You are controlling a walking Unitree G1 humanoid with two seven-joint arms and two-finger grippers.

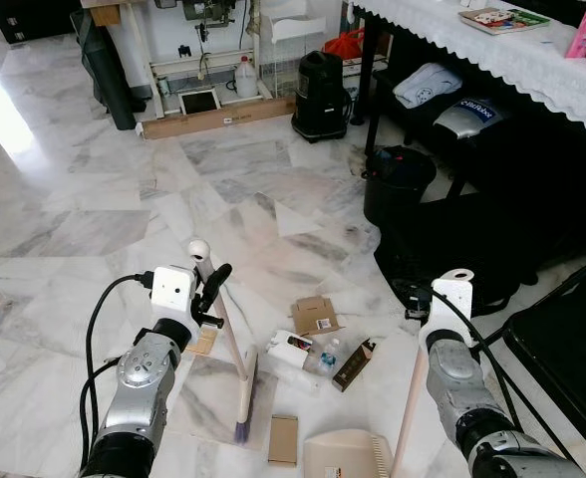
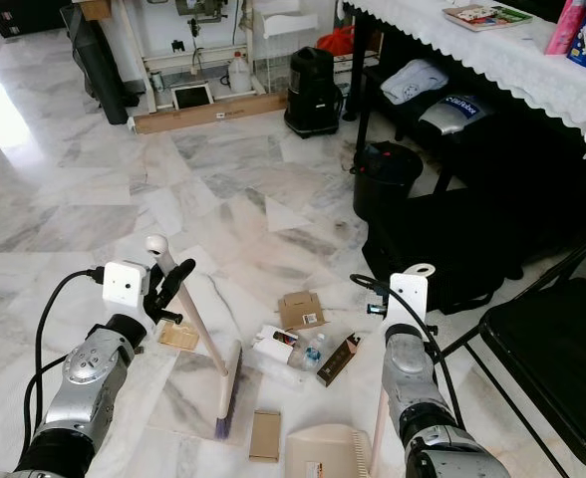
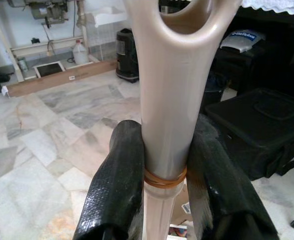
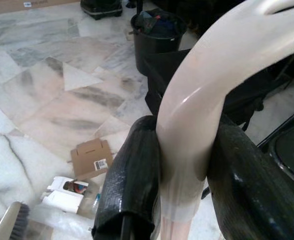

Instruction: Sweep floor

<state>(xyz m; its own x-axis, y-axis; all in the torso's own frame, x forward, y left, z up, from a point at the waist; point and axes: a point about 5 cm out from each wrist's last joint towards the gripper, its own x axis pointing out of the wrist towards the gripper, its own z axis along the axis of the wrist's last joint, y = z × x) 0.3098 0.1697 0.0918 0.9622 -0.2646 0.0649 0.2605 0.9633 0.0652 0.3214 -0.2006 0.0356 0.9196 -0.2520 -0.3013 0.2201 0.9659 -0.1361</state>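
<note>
Left hand (image 3: 167, 200) pinching broom (image 1: 235, 368), right hand (image 4: 184, 200) pinching dustpan (image 1: 348, 453), litter between, open marble floor (image 1: 94, 199) ahead.

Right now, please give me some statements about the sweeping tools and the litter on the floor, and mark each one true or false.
1. The left gripper is shut on the broom handle. True.
2. The right gripper hangs open, holding nothing. False: it is shut on the dustpan handle.
3. The dustpan rests on the floor near the robot. True.
4. The litter lies inside the dustpan. False: the small brown box and white carton lie on the marble floor beyond it.
5. The black bin lies tipped over. False: it stands upright.
</note>
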